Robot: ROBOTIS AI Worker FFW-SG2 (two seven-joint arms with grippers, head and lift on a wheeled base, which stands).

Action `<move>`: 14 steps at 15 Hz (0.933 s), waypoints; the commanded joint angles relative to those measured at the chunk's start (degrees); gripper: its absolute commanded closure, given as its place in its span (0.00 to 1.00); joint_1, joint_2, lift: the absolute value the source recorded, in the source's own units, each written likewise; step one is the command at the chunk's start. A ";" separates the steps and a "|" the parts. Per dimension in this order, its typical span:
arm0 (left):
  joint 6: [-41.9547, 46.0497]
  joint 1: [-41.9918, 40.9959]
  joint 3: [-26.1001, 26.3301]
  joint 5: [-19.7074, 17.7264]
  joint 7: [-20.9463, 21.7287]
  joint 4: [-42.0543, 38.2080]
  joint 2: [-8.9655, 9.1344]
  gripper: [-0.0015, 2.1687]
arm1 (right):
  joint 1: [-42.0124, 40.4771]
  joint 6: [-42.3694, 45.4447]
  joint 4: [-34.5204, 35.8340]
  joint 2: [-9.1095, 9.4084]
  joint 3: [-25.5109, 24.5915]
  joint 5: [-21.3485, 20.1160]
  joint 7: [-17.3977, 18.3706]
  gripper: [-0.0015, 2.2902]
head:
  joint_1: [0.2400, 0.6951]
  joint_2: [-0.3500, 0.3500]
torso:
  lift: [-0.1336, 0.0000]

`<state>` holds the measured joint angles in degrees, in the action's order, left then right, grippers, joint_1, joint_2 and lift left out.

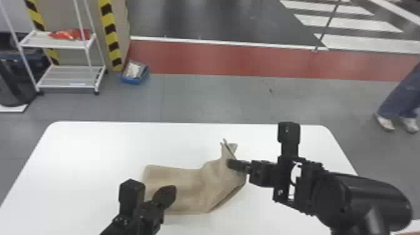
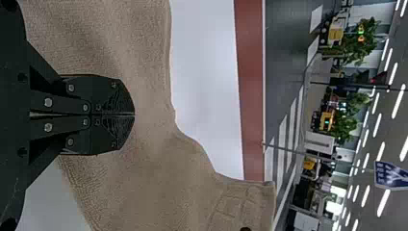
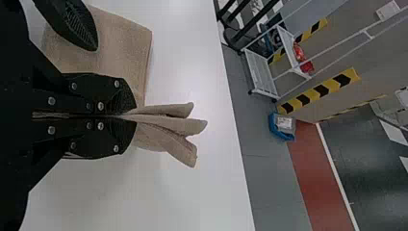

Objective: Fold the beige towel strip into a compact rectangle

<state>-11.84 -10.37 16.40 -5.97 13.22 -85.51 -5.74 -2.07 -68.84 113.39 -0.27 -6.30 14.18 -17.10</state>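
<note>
On my head view, the beige cloth towel strip lies across the middle of the white table, its left part spread fairly flat and its right end drawn up into a peak. I have the black right gripper clenched on that raised end. In its wrist view, the right gripper pinches the gathered cloth between its two flat fingers, and several soft folds stick out past the tips. On the near side, the towel's slanting edge lifts, with shadow beneath it.

My black left gripper is over the towel's left part. Its own wrist view shows the left gripper with both fingers pressed together, tip to tip, and beige cloth spread behind them. I cannot tell whether those tips touch the fabric.

On the floor beyond the table, a blue bin sits beside a white metal rack.
</note>
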 commanded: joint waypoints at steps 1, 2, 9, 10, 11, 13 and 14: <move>-1.30 -1.32 -3.39 -1.24 0.75 -3.35 -0.15 0.69 | 0.84 -1.97 0.86 0.00 0.05 -0.21 0.05 0.49 | 1.00 0.32 | 1.00; -2.01 -1.06 -4.71 -1.06 1.01 -3.35 -0.23 0.69 | 1.02 -3.02 1.30 0.00 0.05 -0.38 0.05 0.49 | 1.00 0.33 | 1.00; -3.06 1.32 -5.06 -0.09 1.19 3.07 -0.23 0.71 | 2.60 -5.66 1.92 -0.17 0.93 -1.00 0.93 0.49 | 1.00 0.42 | 1.00; -3.06 1.49 -4.36 0.08 0.75 3.42 -0.32 0.74 | 2.86 -6.01 1.83 -0.17 1.37 -1.26 1.19 0.49 | 1.00 0.42 | 1.00; -2.88 1.58 -4.18 0.61 0.57 3.51 -0.23 0.74 | 2.95 -6.54 1.92 -0.09 1.81 -1.26 1.46 0.49 | 1.00 0.42 | 1.00; -2.88 1.49 -3.65 0.52 0.57 3.60 -0.15 0.74 | 3.13 -7.59 2.36 0.09 3.13 -1.35 1.81 0.49 | 1.00 0.42 | 1.00; -2.88 1.49 -3.48 0.52 0.57 3.60 -0.15 0.74 | 3.13 -7.77 2.62 0.09 4.01 -1.26 2.34 0.49 | 1.00 0.42 | 1.00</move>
<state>-14.74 -8.84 12.62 -5.42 13.79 -81.94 -5.90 1.00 -76.12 115.66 -0.24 -3.41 12.91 -15.02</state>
